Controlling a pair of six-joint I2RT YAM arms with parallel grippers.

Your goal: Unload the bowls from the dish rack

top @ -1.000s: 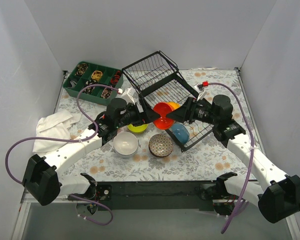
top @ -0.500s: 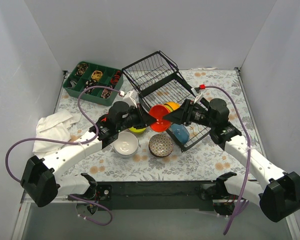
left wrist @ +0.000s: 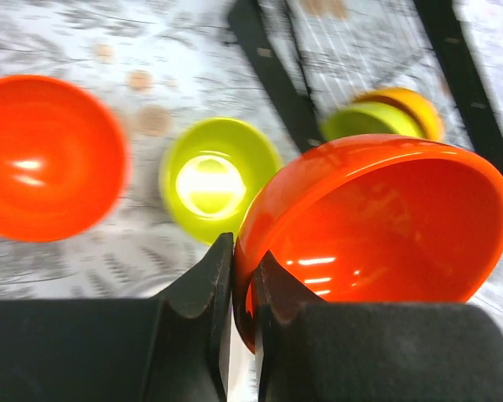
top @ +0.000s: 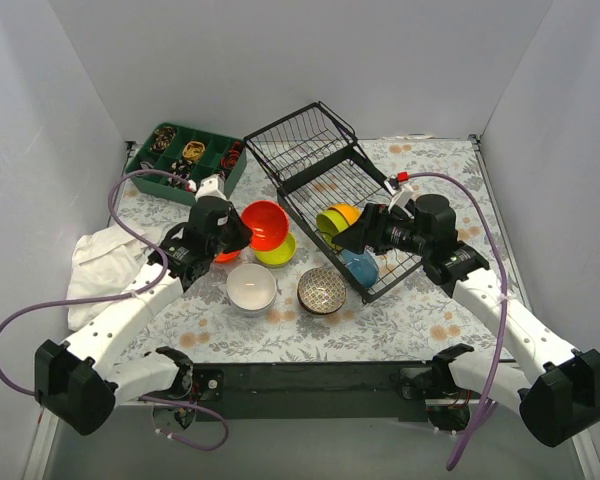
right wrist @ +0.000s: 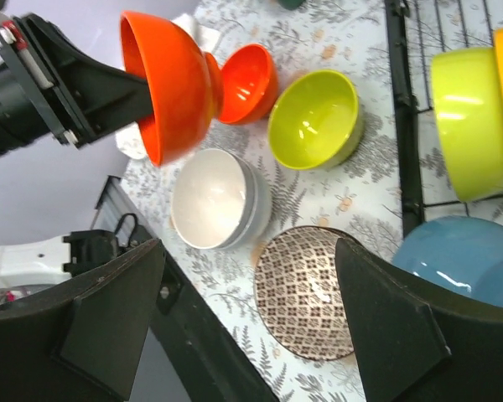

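The dish rack point(top: 302, 150) is laid far-left to near-right, with a lime bowl point(top: 330, 222), yellow bowl point(top: 349, 211) and blue bowl point(top: 360, 266) inside. An orange bowl point(left wrist: 377, 226) is clamped by the left gripper point(left wrist: 245, 251); the right gripper point(top: 350, 236) is spread wide.

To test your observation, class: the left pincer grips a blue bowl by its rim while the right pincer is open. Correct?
No: the left pincer grips an orange bowl, not a blue one, by its rim, as the left wrist view shows; the right pincer is open.
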